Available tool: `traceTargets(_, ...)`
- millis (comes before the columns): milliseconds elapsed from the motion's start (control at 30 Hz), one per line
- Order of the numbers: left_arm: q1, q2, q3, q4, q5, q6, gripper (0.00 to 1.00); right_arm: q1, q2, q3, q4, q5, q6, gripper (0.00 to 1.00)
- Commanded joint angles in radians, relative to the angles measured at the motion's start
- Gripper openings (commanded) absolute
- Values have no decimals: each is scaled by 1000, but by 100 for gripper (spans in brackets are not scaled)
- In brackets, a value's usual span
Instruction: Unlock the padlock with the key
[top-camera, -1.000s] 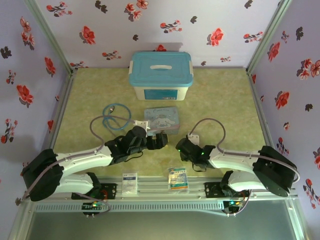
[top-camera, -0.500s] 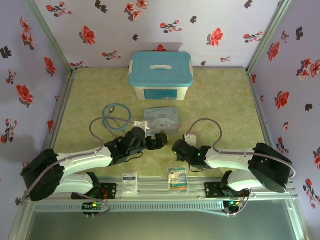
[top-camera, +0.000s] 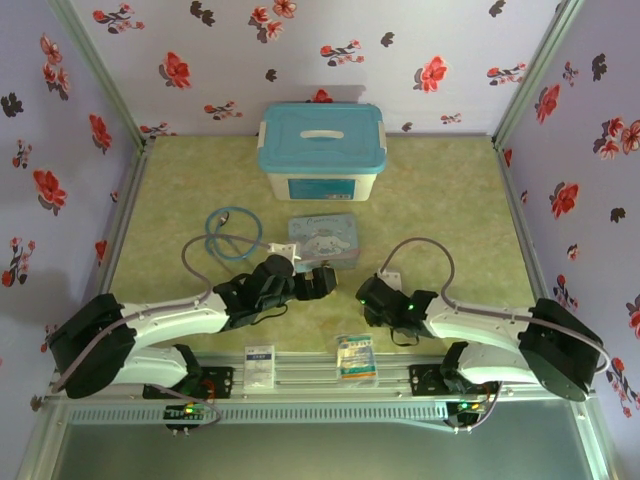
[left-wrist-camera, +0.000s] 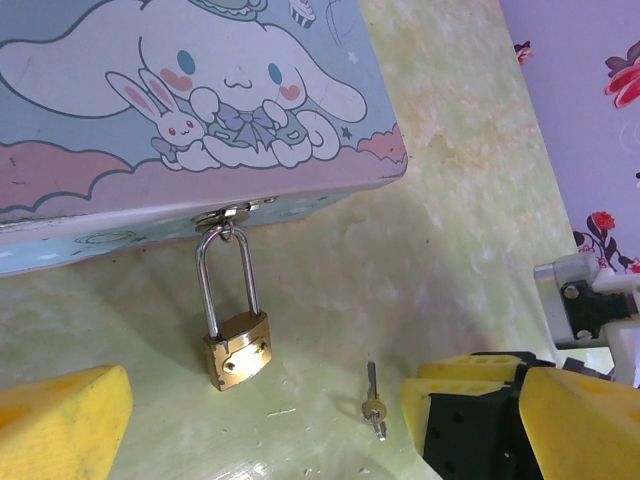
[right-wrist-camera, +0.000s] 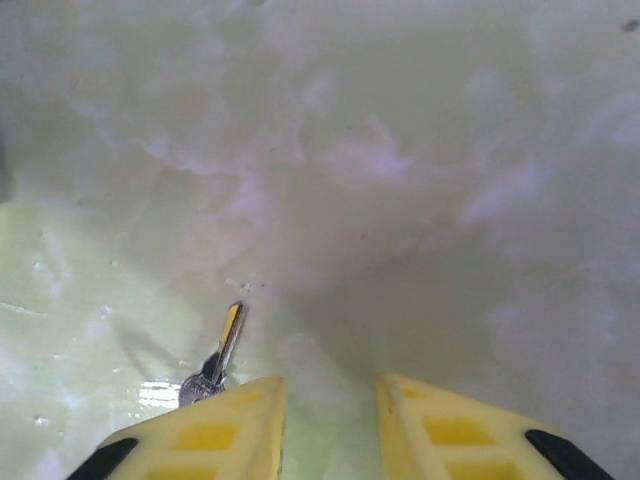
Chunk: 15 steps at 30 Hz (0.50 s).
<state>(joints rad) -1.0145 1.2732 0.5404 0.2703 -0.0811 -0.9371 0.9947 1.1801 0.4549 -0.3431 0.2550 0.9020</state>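
My left gripper's (left-wrist-camera: 268, 405) fingers stand wide apart near the padlock (left-wrist-camera: 237, 350), which is shackled to the tin (left-wrist-camera: 150, 110), and the thin, light, slippery key (right-wrist-camera: 222, 350) lies flat just left of my right gripper's (right-wrist-camera: 330, 400) parted, empty fingers, so I'd pinch its head.

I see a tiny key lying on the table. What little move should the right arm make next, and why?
Probably nudge the right gripper sideways until the key sits between its open fingers, then close. In the right wrist view the key lies flat on the table just outside one finger, and in the left wrist view the padlock hangs shut on the tin.
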Motion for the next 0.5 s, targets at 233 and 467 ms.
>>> traceTargets(233, -7, -17, -11, 23, -30, 1, 100, 68, 40, 63, 24, 18, 97, 56)
traceTargets(467, -7, -23, -32, 47, -31, -18, 100, 119, 192, 144, -38, 63, 105, 50)
